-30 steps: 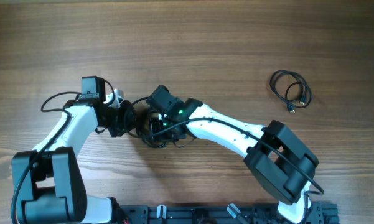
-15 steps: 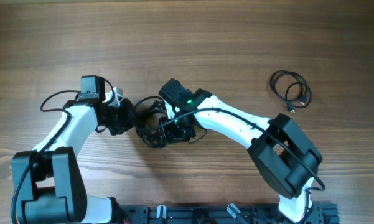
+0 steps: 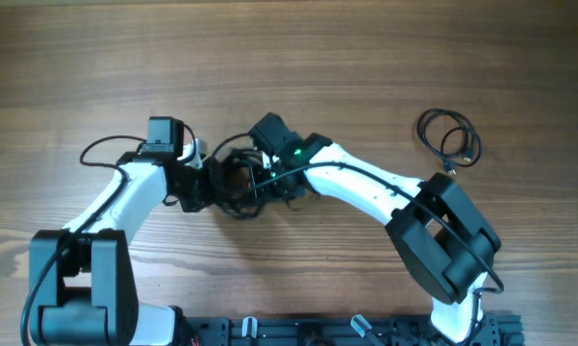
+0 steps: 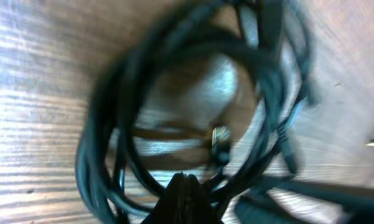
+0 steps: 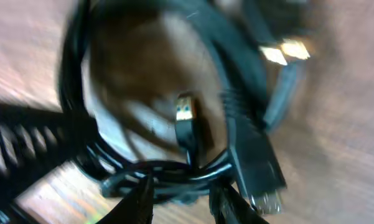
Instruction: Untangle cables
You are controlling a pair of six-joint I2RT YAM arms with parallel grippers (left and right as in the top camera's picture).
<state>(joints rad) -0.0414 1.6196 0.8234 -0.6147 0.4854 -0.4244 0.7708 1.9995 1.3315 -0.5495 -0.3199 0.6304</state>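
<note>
A tangled bundle of black cables [image 3: 235, 177] lies on the wood table between my two grippers. My left gripper [image 3: 212, 183] presses into its left side. In the left wrist view its fingers [image 4: 185, 182] are shut together in a point, with blurred cable loops [image 4: 112, 124] all round them; whether a strand is pinched I cannot tell. My right gripper [image 3: 263, 185] is on the bundle's right side. In the right wrist view the right gripper [image 5: 183, 196] has several strands [image 5: 174, 177] between its two fingers, with USB plugs [image 5: 185, 111] just beyond.
A separate coiled black cable [image 3: 449, 137] lies alone at the right of the table. The left arm's own thicker wire [image 3: 101, 149] loops out to the left of its wrist. Both arms' bases stand at the table's front edge.
The left arm has moved right and a little down, into the bundle. The right gripper has shifted up and right, and the bundle has moved slightly with it.
</note>
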